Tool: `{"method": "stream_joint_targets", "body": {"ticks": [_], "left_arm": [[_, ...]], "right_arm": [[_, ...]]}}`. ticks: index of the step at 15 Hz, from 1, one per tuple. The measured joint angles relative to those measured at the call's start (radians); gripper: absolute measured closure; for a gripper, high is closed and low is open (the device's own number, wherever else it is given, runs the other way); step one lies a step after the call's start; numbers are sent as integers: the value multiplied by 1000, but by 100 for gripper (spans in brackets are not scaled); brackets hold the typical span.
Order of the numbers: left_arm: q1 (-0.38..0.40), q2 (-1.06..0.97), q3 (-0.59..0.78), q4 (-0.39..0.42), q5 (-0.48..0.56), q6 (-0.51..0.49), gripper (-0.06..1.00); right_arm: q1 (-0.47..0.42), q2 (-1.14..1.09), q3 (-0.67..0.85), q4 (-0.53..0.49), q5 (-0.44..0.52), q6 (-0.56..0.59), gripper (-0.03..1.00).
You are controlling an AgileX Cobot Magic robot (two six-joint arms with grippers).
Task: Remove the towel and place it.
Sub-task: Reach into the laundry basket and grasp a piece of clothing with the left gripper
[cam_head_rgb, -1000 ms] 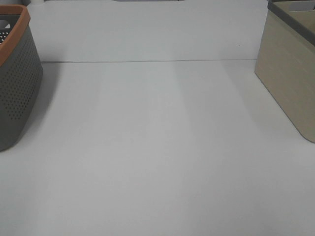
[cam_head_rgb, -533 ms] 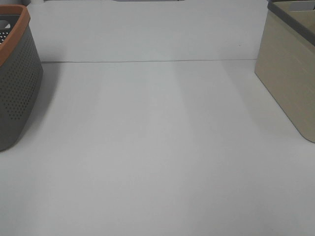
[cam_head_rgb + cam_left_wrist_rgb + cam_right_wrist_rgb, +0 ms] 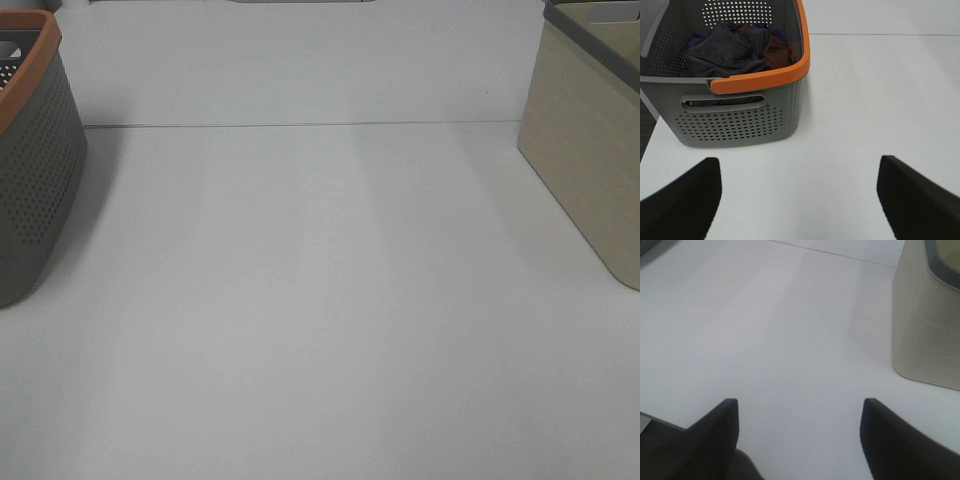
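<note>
Nothing has moved since the earlier exterior views: the counter (image 3: pixel 320 300) is as bare across its middle as it was a second ago, and neither arm has entered that view.

The counter fills most of the exterior frame. Its open centre is probably kept free as the working space between the two containers. At the right edge, running up to the upper right corner, stands the beige bin (image 3: pixel 590 170). It is well apart from the grey perforated basket (image 3: pixel 35 170) with an orange rim at the left edge, so cloth can be carried from one side to the other.

The left wrist view looks down into that basket, where the towel (image 3: pixel 725 50) lies crumpled on top of the pile. It partly covers a brown cloth (image 3: pixel 780 52), and lying uppermost makes it the easy one to lift first.

The left gripper (image 3: pixel 799 165) hangs short of the basket with its jaws spread wide and holding nothing, seemingly lined up for a reach inside. The right gripper (image 3: pixel 800 405) is likewise released and empty over bare counter, with the beige bin near it, perhaps waiting to take part later.
</note>
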Motion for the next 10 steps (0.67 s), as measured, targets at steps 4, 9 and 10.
{"method": "stream_joint_targets", "body": {"ticks": [4, 9, 10], "left_arm": [[0, 227, -125, 22, -2, 37, 16], [0, 519, -302, 111, -10, 0, 16], [0, 570, -338, 142, -22, -50, 16]], "right_arm": [[0, 0, 0, 0, 0, 0, 28], [0, 0, 0, 0, 0, 0, 28], [0, 0, 0, 0, 0, 0, 28]]}}
